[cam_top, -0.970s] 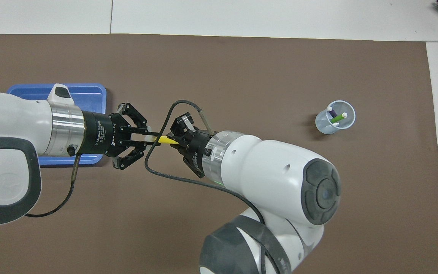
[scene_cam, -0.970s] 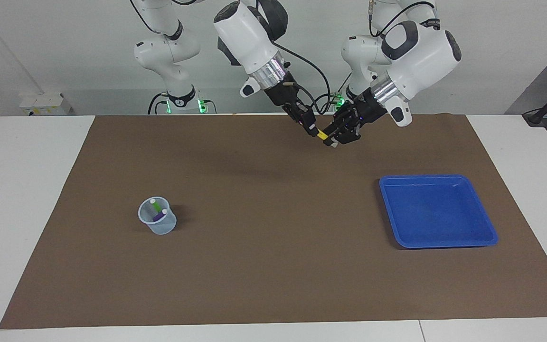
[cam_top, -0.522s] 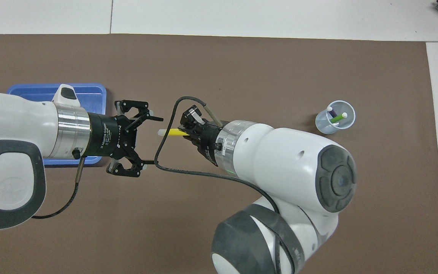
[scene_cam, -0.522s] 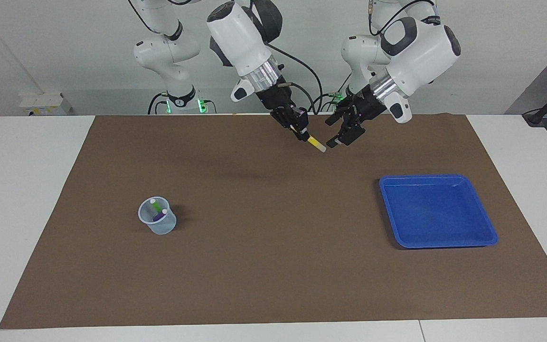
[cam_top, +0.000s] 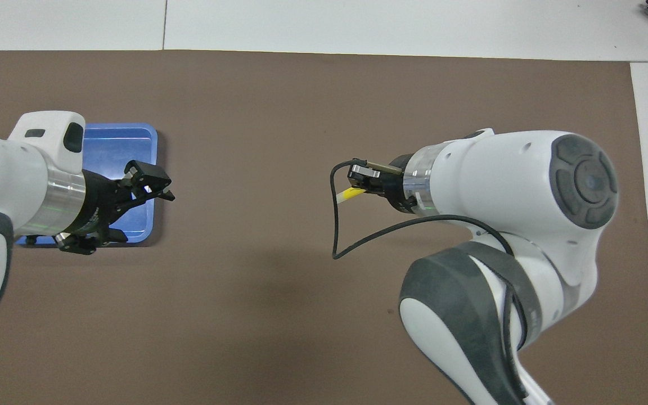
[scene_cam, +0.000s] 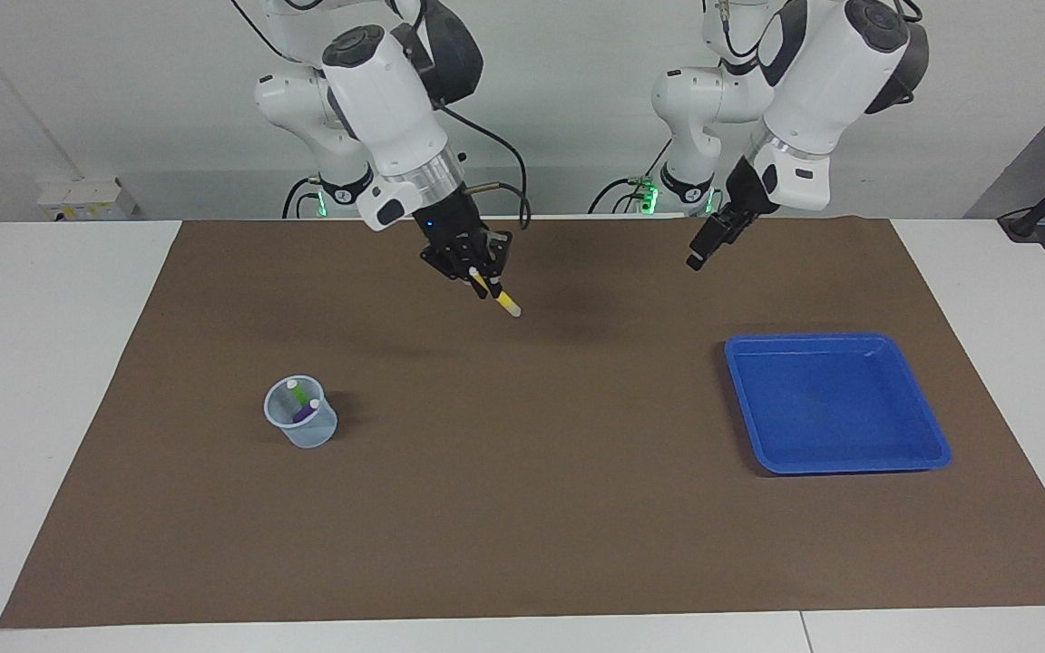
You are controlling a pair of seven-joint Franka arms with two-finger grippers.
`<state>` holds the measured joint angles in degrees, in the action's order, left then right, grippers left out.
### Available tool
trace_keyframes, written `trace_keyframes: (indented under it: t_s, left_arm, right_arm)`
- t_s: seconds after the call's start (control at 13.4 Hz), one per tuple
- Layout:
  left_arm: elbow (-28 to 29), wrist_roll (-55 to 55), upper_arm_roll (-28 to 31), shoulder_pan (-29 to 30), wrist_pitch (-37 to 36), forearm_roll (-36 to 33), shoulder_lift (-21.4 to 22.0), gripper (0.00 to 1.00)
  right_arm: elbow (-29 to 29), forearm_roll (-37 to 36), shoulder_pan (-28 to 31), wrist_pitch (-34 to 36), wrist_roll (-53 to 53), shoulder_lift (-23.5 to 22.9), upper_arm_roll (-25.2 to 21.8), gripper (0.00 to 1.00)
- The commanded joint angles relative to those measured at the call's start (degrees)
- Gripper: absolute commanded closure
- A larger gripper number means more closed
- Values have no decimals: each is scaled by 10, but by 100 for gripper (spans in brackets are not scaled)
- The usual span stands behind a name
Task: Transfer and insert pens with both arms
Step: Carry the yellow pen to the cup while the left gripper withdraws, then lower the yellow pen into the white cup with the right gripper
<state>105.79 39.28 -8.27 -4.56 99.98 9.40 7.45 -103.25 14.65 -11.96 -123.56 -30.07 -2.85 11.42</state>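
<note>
Right gripper (scene_cam: 484,283) clamped on the yellow pen (scene_cam: 505,302), whose pale end sticks out below the fingertips, over bare mat (scene_cam: 522,508). Left gripper (cam_top: 155,188) fingers spread, nothing between them, over the blue tray (scene_cam: 835,402) edge. Green pen (scene_cam: 302,395) and purple pen (scene_cam: 307,410) stand in the cup (scene_cam: 301,424).

A yellow pen (scene_cam: 502,298) with a pale tip is showing mid-frame, green (scene_cam: 302,395) and purple (scene_cam: 305,413) pens are standing in a translucent bluish cup (scene_cam: 301,413) at lower left, and a bright blue tray (scene_cam: 835,404) is sitting at right on a plain brown mat (scene_cam: 532,508).
</note>
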Motion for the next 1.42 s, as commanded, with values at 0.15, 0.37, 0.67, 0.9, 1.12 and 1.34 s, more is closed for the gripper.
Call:
trace_keyframes:
  t_s: [0.15,0.37,0.67,0.9,1.12,1.34]
  left_arm:
    - [-32,-200,2,5,-17,-89,2,0]
    - [-64,-433,4,11,-3,-124,-9,0]
    - [-75,-441,3,34,-13,-119,-10,0]
    - [-85,-414,-3,30,-67,-118,7,0]
    - [-81,-414,-4,30,-83,-118,15,0]
    - [-79,-414,-2,36,-77,-118,20,0]
  right_arm:
    - [2,-105,79,26,246,0,8,100]
    - [2,-135,147,31,462,-1,8,100]
    - [2,-151,224,10,629,-26,8,100]
    - [-1,-151,235,-30,632,-65,8,100]
    - [-14,-150,234,-44,628,-70,9,100]
    - [-39,-146,240,-77,620,-76,9,100]
